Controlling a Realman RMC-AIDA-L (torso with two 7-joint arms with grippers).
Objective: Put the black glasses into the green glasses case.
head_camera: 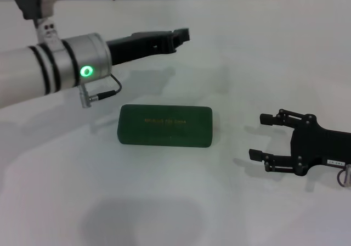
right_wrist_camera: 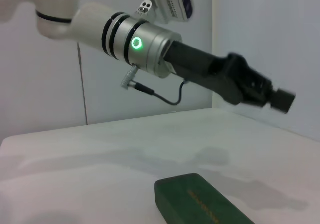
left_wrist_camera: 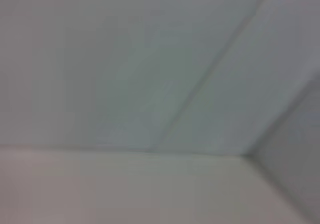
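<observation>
The green glasses case lies closed mid-tabletop, glasses unseen, possibly inside; the right claw rests open and empty near the right edge, while the left claw hovers raised toward the far edge, its jaws shut.

Bright, even overhead light, soft shadows on the white table, left wrist view wholly out of focus.
</observation>
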